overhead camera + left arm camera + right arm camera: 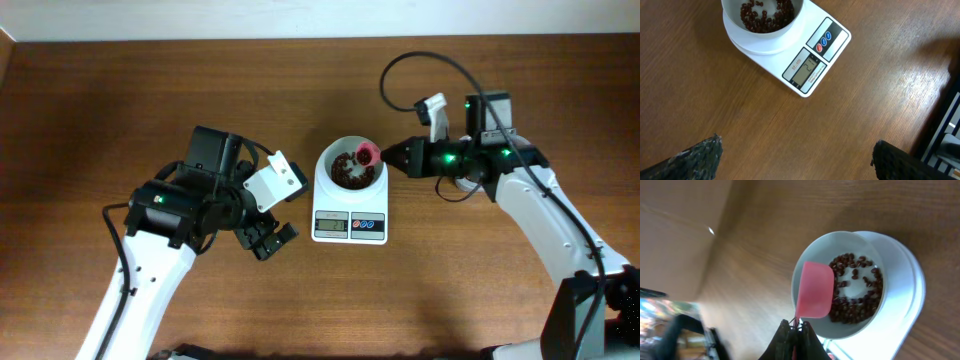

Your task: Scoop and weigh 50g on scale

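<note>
The white scale (349, 226) sits mid-table with a round white bowl (350, 165) on top, dark red-brown beans (346, 172) inside. In the left wrist view the scale (815, 55) lies at the top with its display and red and blue buttons showing, and the beans (765, 15) cover part of the bowl's bottom. My right gripper (392, 155) is shut on the handle of a pink scoop (368, 153), held over the bowl's right rim. The right wrist view shows the scoop (814, 290) above the beans (855, 292), my right gripper (796, 326) below it. My left gripper (268, 238) stands open left of the scale, empty.
Brown wooden table (470, 290) all round. A black cable (420, 75) loops behind the right arm. The pale wall edge (300, 20) runs along the back. A dark object (945, 135) shows at the right edge of the left wrist view.
</note>
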